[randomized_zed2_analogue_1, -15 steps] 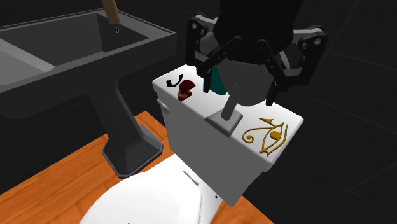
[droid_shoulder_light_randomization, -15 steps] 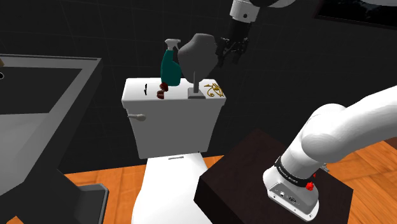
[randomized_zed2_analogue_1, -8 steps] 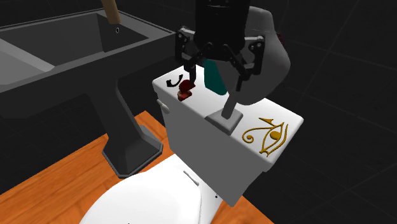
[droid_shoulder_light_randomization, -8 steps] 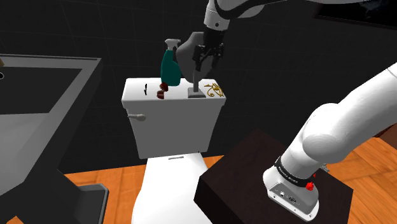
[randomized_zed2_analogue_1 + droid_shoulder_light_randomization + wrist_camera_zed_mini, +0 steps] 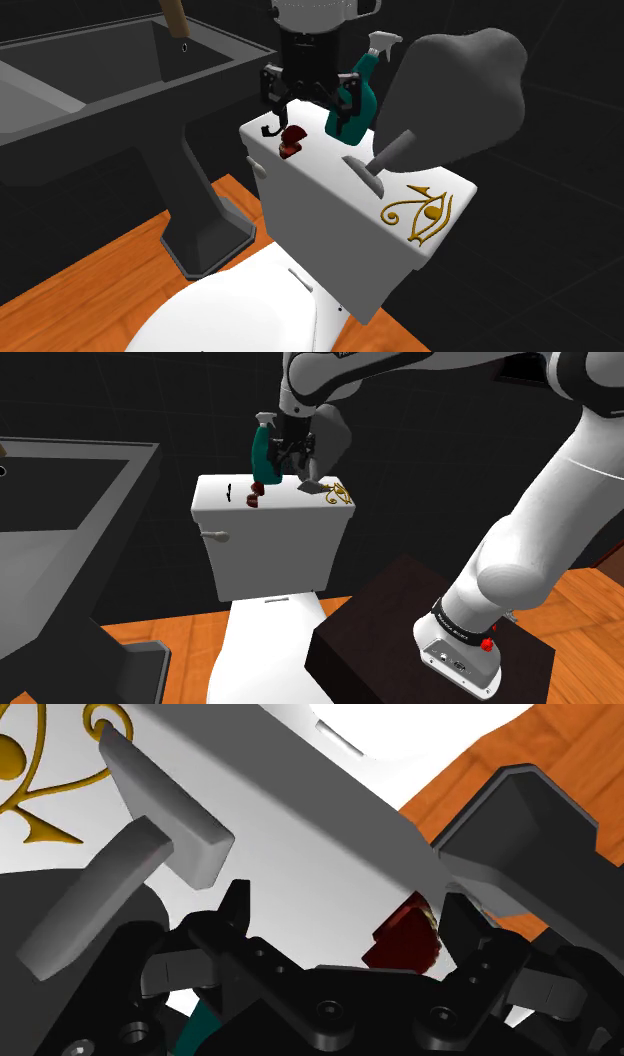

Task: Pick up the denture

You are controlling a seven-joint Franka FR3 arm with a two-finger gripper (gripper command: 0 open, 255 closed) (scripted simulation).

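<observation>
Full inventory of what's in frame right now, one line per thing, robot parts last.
toilet tank: 1, white, centre
toilet bowl: 1, white, below the tank
denture: 1, dark red, on the tank lid
spray bottle: 1, teal, at the lid's back
paddle-shaped object: 1, grey, on the lid, tilted
eye emblem: 1, gold, on the lid
curved thing: 1, black, beside the denture
sink: 1, dark grey, second exterior view's left
floor: orange wood
stand: 1, dark brown, shoulder view's lower right
arm: 1, white
gripper: 1, black, open, above the denture
</observation>
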